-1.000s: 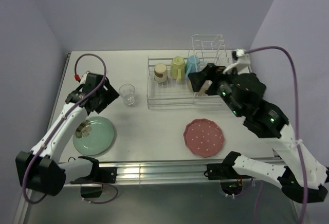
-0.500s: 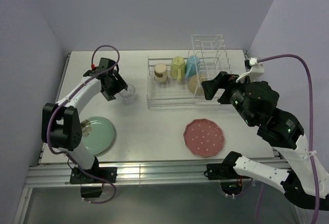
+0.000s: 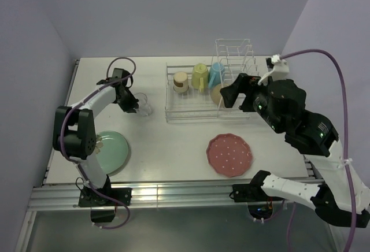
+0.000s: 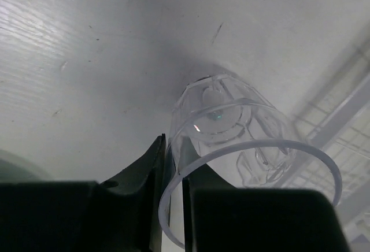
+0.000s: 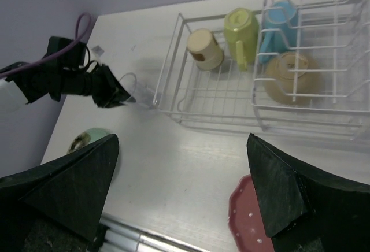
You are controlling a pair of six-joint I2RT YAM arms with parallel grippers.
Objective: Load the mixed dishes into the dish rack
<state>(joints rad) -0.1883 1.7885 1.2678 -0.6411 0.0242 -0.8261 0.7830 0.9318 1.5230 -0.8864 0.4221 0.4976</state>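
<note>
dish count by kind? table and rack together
Plates: 2 (mint-green round plate, pink scalloped white-dotted plate)
Mugs: 2 (yellow-green mug, light-blue mug)
Bowls: 1 (cream bowl)
Glasses: 1 (clear glass)
Cups: 1 (small metallic-tan cup)
Total: 7

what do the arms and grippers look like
The left arm and right arm have white links and black joints. A purple left cable and right cable run to the wrists. Small green lights dot the right arm. The left gripper and right gripper are black, with wedge-shaped fingers.
</note>
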